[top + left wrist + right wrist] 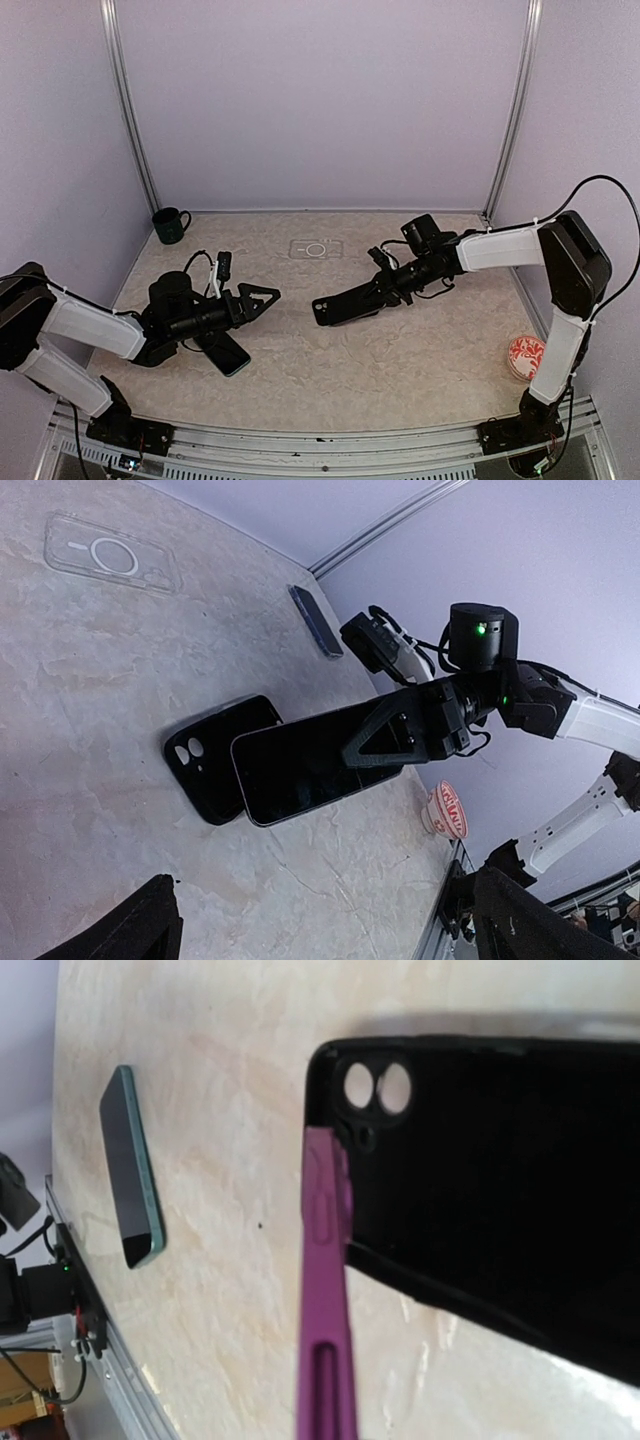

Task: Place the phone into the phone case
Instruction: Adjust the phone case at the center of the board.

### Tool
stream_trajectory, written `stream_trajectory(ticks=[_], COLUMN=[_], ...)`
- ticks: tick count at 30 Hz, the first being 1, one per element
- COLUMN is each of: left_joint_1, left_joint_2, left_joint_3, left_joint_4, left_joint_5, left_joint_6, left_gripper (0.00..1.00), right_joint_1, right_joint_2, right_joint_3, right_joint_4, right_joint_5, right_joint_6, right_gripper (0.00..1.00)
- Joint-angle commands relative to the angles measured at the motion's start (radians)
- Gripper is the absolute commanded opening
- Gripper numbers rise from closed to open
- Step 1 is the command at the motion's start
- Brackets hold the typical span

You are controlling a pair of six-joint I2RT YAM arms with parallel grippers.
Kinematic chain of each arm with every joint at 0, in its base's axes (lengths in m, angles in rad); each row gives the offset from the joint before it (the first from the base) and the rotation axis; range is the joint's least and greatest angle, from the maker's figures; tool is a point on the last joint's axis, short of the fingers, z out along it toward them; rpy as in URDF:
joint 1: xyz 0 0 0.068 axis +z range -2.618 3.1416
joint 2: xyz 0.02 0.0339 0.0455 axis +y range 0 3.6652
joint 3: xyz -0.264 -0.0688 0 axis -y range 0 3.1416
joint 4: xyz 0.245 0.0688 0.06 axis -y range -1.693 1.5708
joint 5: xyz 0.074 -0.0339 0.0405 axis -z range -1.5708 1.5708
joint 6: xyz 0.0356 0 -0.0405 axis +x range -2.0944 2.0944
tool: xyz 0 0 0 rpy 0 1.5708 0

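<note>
Task under way, insertion not done. The right gripper [365, 742] has its jaws clamped on the phone [285, 780], held tilted just above the black case [205, 765] near the middle of the desk [400, 360].

We judge the purple-edged phone's corner is about at the case's camera cut-out. Lowering and pressing in remain.

The left gripper [262, 300] hangs at the near left, jaws spread and empty, above a second, teal-edged phone [230, 355].

Containers:
- Black case: empty, open side up.
- Clear case [316, 248]: far centre, nothing in it.
- Mug [170, 225]: far left, contents not visible.
- Red-and-white dish [525, 356]: near right, contents unclear.
</note>
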Motion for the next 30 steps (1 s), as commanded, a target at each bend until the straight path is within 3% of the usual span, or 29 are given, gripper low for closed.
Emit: stream_trajectory(ticks=[1, 30], left_joint_1=[0.006, 0.006], left_joint_2=[-0.018, -0.032], left_joint_3=[0.007, 0.018], left_joint_4=[0.025, 0.006], left_joint_5=[-0.001, -0.02], left_joint_6=[0.004, 0.019], left_gripper=[0.99, 0.99], right_joint_1=[0.007, 0.008], right_joint_2=[-0.044, -0.014], right_joint_3=[0.0, 0.037], right_joint_4=[0.044, 0.032], right_joint_5=[-0.009, -0.021], right_joint_6=[0.003, -0.016], right_gripper=[0.0, 0.0])
